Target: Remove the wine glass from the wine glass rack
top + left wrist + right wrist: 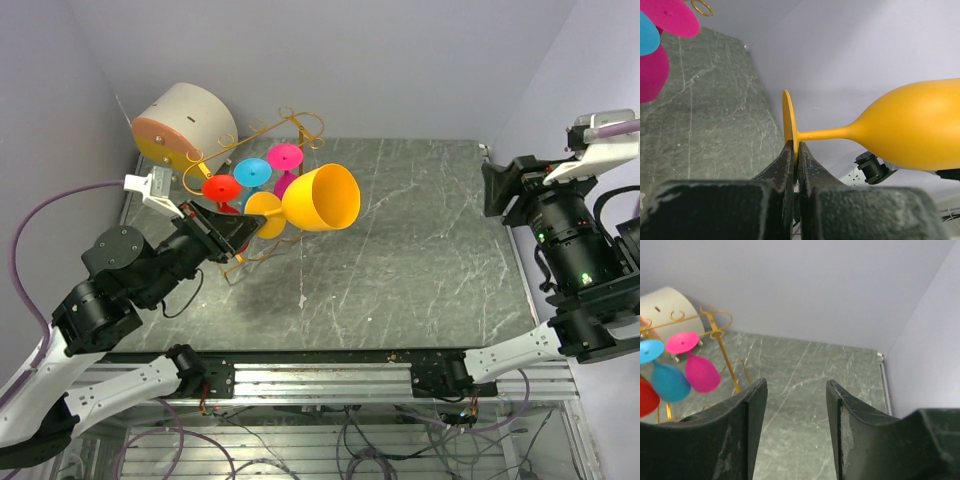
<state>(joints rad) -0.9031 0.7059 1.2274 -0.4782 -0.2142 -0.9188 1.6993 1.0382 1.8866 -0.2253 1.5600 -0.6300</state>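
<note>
My left gripper [243, 228] [796, 150] is shut on the round foot of a yellow wine glass [320, 198] [910, 125]. The glass lies on its side in the air, its bowl pointing right, just in front of the gold wire wine glass rack [290, 125] [715, 330]. Red [220, 188], blue [252, 171] and pink [285, 157] glasses hang upside down from the rack's rails. My right gripper [492, 190] [796, 385] hovers open at the far right with nothing between its fingers, well away from the rack.
A cream drum with an orange face [185, 120] stands behind the rack in the back left corner. Walls close in the marble tabletop [420, 260] at the back and both sides. The rack's wire base [240, 262] rests below my left gripper.
</note>
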